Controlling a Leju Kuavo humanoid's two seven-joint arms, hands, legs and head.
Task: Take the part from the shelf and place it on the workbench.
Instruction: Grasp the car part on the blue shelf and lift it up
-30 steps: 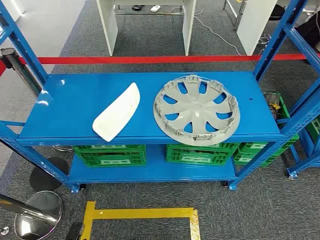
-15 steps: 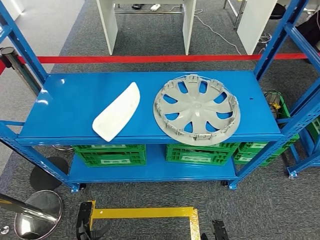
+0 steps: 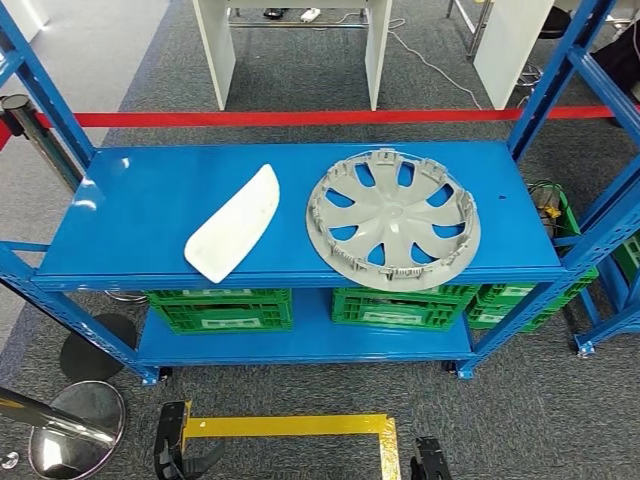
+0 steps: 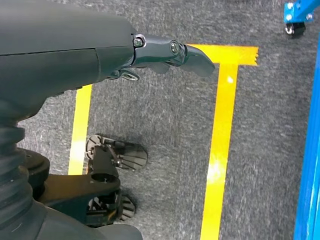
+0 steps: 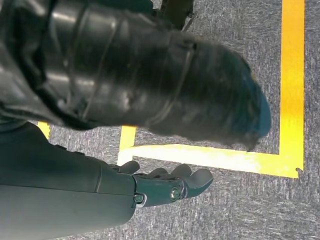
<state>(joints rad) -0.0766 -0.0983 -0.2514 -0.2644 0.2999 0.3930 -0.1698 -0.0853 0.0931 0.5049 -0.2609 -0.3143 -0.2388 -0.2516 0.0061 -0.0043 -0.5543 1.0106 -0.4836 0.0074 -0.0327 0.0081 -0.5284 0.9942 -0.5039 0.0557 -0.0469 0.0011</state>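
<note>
A white curved part lies on the left half of the blue shelf. To its right a grey wheel cover lies flat on the same top level. My left hand and right hand show at the bottom edge of the head view, low over the floor and well short of the shelf. In the left wrist view the left hand holds nothing, fingers stretched out over grey carpet. The right hand is the same in the right wrist view, with its thumb blurred close to the camera.
Green crates fill the lower shelf level. Yellow floor tape marks a box in front of the shelf. A chrome stanchion base stands at the front left. A red barrier band and white table legs lie behind.
Both hands have come up into the bottom of the head view; a second ago just the left hand's tip showed. The parts on the shelf have not moved.
</note>
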